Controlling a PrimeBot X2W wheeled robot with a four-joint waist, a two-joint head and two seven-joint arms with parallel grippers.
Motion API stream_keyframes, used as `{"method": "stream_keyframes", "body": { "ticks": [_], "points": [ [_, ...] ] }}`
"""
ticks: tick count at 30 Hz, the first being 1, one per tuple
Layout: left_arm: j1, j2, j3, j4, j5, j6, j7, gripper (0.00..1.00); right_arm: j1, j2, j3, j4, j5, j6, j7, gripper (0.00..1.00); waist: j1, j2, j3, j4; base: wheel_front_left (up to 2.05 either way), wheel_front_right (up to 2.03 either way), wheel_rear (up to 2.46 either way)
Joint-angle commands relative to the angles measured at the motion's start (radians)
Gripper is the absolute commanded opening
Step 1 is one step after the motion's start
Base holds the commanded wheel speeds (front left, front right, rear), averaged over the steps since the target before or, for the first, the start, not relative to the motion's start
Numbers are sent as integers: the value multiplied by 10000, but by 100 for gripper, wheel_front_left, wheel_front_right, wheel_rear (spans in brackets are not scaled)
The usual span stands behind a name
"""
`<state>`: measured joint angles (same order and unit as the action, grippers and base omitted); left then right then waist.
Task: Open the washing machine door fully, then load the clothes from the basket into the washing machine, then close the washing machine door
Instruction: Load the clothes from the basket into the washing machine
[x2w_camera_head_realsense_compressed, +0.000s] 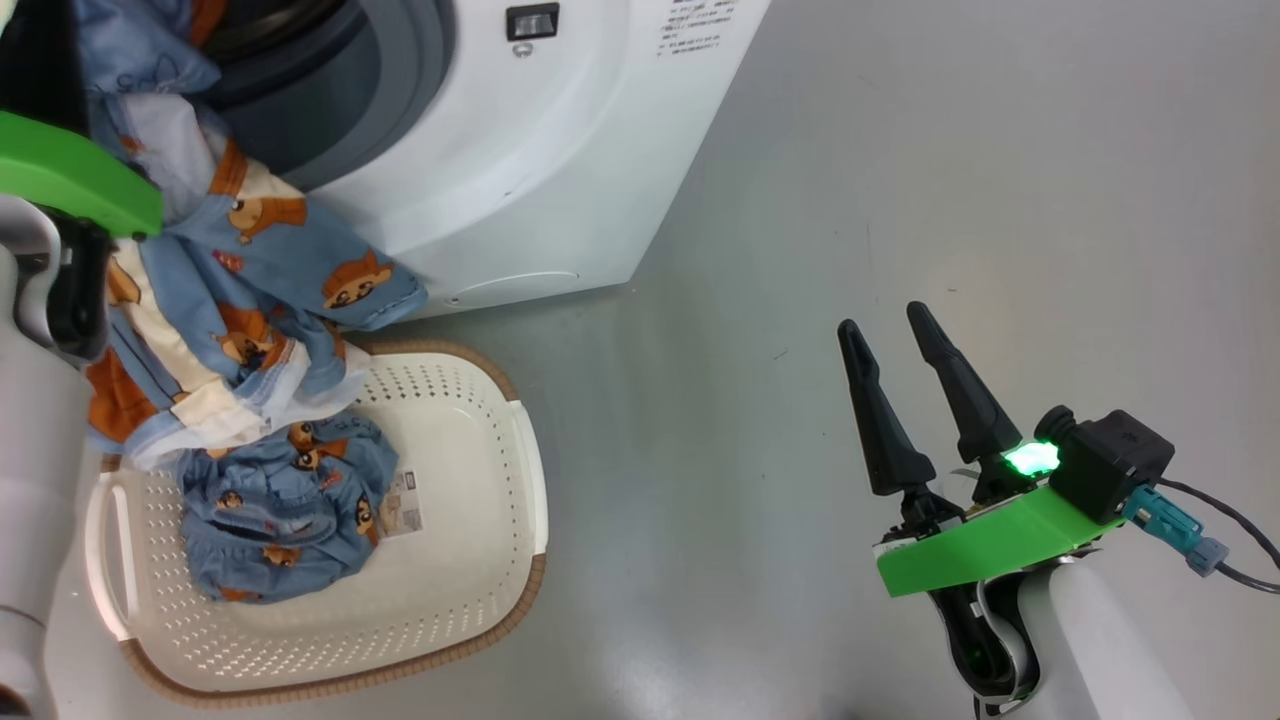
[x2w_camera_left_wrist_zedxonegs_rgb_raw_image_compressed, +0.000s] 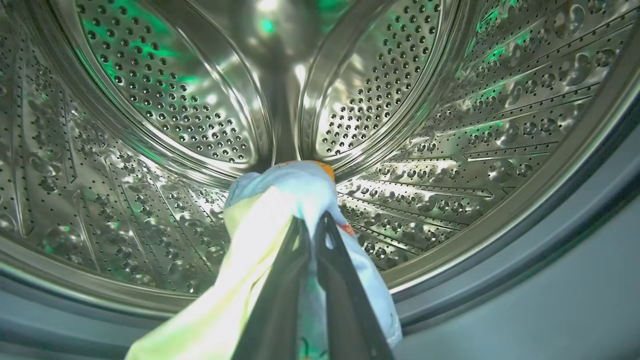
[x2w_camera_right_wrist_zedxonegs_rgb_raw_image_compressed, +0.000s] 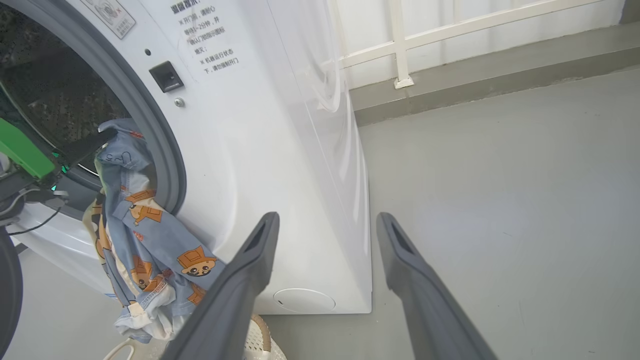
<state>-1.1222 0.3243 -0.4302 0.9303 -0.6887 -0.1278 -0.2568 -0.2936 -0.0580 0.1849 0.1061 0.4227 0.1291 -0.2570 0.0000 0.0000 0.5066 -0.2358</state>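
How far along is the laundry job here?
Done: the drum is exposed. In hand: the left gripper, shut on a blue printed garment, is at its mouth, cloth trailing outside. Left: another blue garment in the basket, then closing up. Right gripper open, idle.

Soft, even light covers the grey floor around the right gripper, leaving only faint shadows. The green lamp at that gripper's base burns out to white. Ahead of the left gripper, the steel drum sparkles with white glare and green reflections, and the wide lens bows its rim. The garment pinched at the gripper's tips is overexposed.
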Motion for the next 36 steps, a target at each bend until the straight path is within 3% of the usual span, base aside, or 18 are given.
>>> {"method": "stream_keyframes", "body": {
  "ticks": [1,2,17,28,36],
  "points": [
    [-288,530,138,-123,-85,-29,-48,88,-46,75,239,-249,-1,16,-48,100,0,0,2,7,0,0,0],
    [-332,545,75,-62,-133,-29,-48,100,-46,76,236,-253,8,16,-48,100,0,0,2,15,0,0,0],
    [-390,497,-385,58,-621,-29,-49,100,-114,77,262,-197,-34,16,-48,100,0,0,-67,212,0,0,0],
    [461,120,159,-928,-813,-29,-49,100,-124,77,143,-170,-150,16,-48,100,0,0,-161,527,0,0,0],
    [1659,-71,714,-2023,-276,-29,-49,100,-74,57,7,-210,-219,16,-48,100,0,0,-227,759,0,0,0]
  ]
}}
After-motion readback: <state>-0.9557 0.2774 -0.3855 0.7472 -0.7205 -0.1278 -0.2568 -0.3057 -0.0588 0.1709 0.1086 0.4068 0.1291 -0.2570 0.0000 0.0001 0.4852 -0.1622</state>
